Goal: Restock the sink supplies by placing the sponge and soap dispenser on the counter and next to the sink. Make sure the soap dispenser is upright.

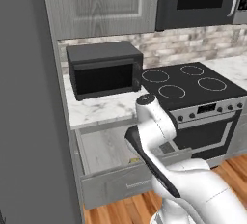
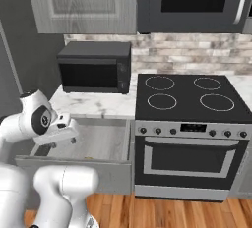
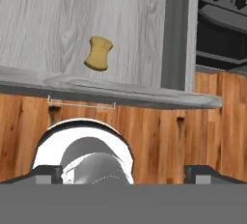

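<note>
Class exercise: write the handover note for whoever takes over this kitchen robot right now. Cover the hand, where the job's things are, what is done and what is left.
Hand: open, empty, above the open drawer.
Sponge: lying on the drawer floor, not yet picked up.
Soap dispenser and sink: I can't see either from here.
Counter: carries the microwave, beside the stove.
Done: drawer pulled open.
Left: lift out the sponge, find the dispenser, set both by the sink, dispenser upright.

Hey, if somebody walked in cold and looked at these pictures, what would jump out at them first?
Probably the open drawer pulled out under the marble counter, left of the black stove, with the white arm bent over it. In the hand view a small yellow sponge lies alone on the drawer's pale wood floor, and the gripper stands open above it. A black microwave sits on the counter behind.
</note>
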Motion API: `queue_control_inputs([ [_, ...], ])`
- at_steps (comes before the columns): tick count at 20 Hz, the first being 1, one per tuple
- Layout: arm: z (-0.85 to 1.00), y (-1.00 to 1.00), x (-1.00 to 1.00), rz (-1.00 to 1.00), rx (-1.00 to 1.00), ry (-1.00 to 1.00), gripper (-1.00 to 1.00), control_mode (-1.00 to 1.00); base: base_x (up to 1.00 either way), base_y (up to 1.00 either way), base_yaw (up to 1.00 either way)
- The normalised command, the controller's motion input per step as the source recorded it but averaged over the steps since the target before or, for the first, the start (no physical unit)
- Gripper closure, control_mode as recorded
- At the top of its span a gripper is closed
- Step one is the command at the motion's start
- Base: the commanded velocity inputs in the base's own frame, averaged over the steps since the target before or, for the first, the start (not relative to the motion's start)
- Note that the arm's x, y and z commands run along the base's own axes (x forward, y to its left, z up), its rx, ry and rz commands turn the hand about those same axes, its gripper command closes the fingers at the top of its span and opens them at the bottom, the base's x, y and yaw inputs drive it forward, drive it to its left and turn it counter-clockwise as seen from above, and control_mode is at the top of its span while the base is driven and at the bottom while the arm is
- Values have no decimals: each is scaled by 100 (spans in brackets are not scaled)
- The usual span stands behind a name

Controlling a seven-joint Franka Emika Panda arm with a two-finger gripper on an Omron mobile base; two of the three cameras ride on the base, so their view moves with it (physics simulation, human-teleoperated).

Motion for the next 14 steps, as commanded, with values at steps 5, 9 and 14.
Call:
queue_control_inputs([
  [5, -14, 0, 82, 0, 22, 8, -100, -100, 0, 0, 0],
  [9, -16, 0, 69, 0, 14, 11, -100, -100, 0, 0, 0],
  [14, -12, 2, 61, 0, 7, 11, -100, -100, 0, 0, 0],
])
